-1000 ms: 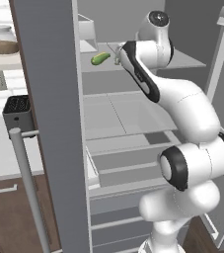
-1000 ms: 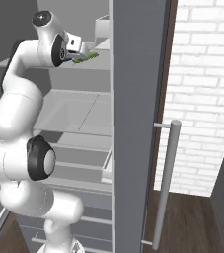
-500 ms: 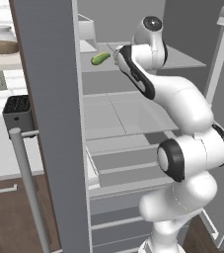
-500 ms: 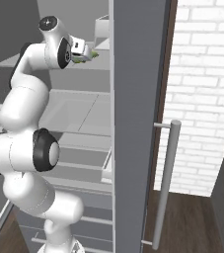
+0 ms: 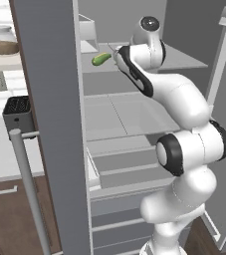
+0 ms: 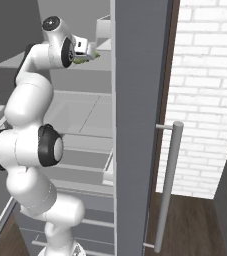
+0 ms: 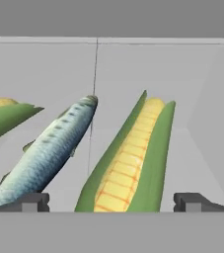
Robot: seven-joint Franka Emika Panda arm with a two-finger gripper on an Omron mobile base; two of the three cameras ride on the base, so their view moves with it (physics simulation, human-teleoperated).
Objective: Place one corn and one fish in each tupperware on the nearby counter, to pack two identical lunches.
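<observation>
Hand (image 7: 111, 202) fully open, empty, straddling corn (image 7: 128, 168) on upper fridge shelf (image 7: 202, 148). Fish (image 7: 49, 153) lies just beside corn; second corn (image 7: 5, 116) at shelf edge beyond. Risk: finger (image 7: 32, 202) nudges fish or pinches both.

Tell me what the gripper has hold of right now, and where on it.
Nothing is held. The gripper is open, its fingertips on either side of the near end of a corn cob, not touching it; a fish lies beside.
</observation>
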